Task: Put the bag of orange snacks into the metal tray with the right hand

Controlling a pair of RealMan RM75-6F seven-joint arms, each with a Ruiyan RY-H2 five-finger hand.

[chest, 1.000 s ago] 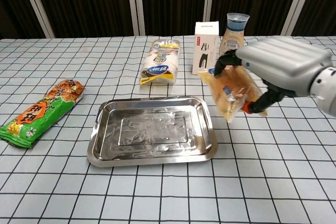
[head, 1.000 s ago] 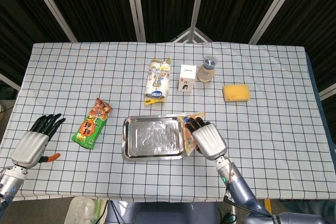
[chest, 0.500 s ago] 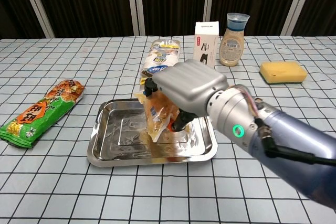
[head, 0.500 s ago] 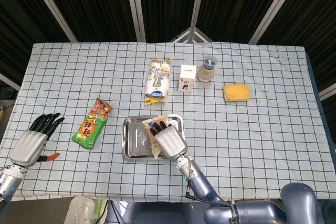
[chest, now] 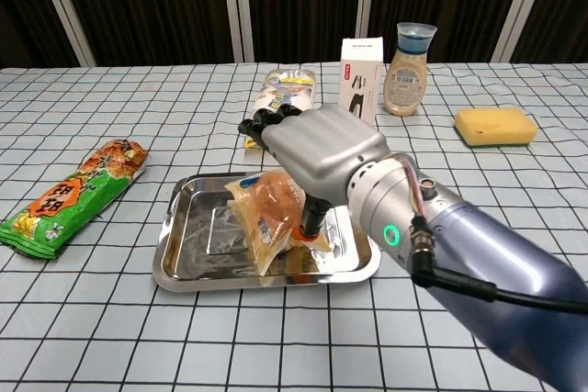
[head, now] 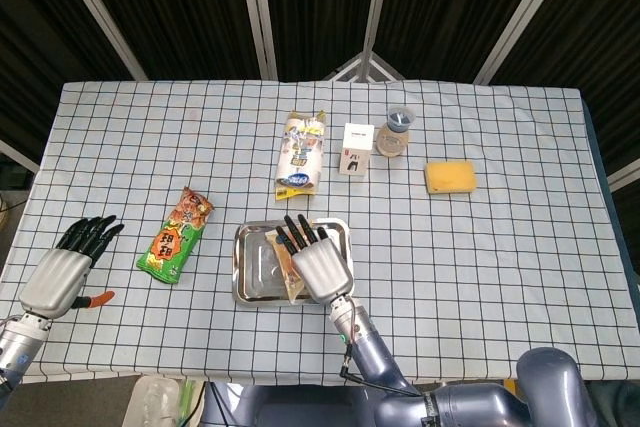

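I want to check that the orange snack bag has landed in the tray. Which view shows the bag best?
The chest view: the bag of orange snacks lies in the metal tray, mostly uncovered below the right hand. In the head view the hand covers it, leaving only a sliver.

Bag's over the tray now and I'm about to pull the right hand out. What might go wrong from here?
The bag of orange snacks lies tilted in the metal tray, one end propped up, so it may slide or tip toward the front rim. The right hand has its fingers spread just above the bag; the thumb looks close to the wrapper and could snag it when lifted. A low, sideways exit might also nudge the light tray.
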